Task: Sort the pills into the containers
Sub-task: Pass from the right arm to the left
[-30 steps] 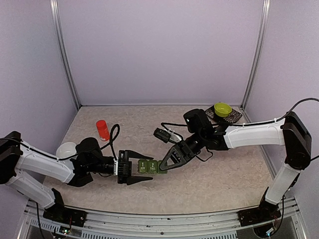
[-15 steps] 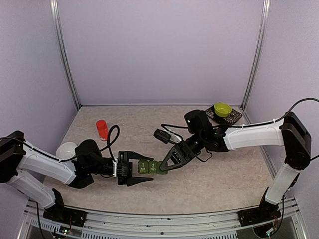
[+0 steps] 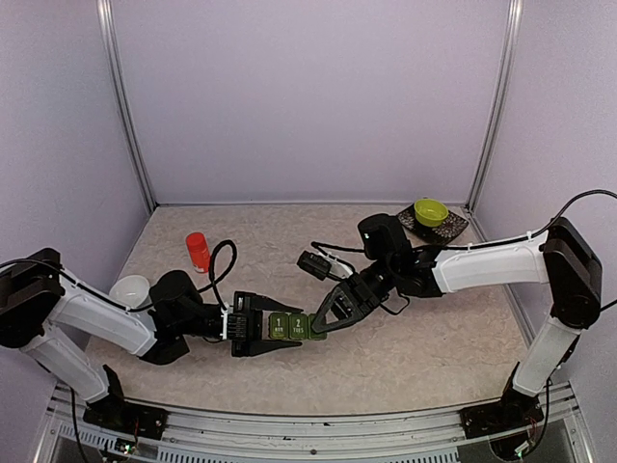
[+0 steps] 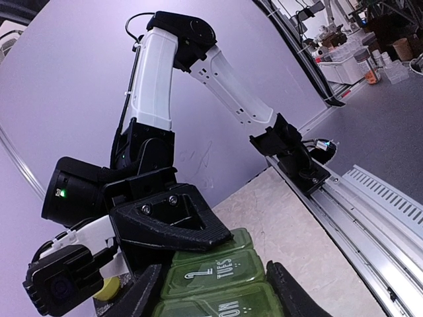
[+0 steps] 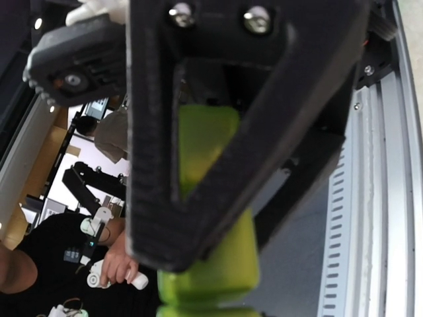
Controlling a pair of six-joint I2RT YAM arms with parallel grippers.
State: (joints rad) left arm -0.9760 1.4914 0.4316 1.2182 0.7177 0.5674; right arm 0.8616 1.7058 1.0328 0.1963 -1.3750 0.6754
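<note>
Not much progress on this one, I reckon. The containers (image 3: 292, 326) are held up well above the table (image 3: 415, 357), between the two arms. From the left wrist cam the two lids I can see look closed, and the third is hidden under the right gripper (image 3: 318, 326). That one is pinched shut on the 3 o'clock end of the strip.

The left gripper (image 3: 281, 328) is part open, with a finger along each side of the 9 o'clock end, right up against it. Can't tell if it's actually squeezing.

No loose pills anywhere in view. There's a red bottle (image 3: 198, 251) at 10 o'clock and a green bowl (image 3: 431, 211) at 2 o'clock, both well away from the strip. So opening the lids and all the sorting look like they're left to do.
</note>
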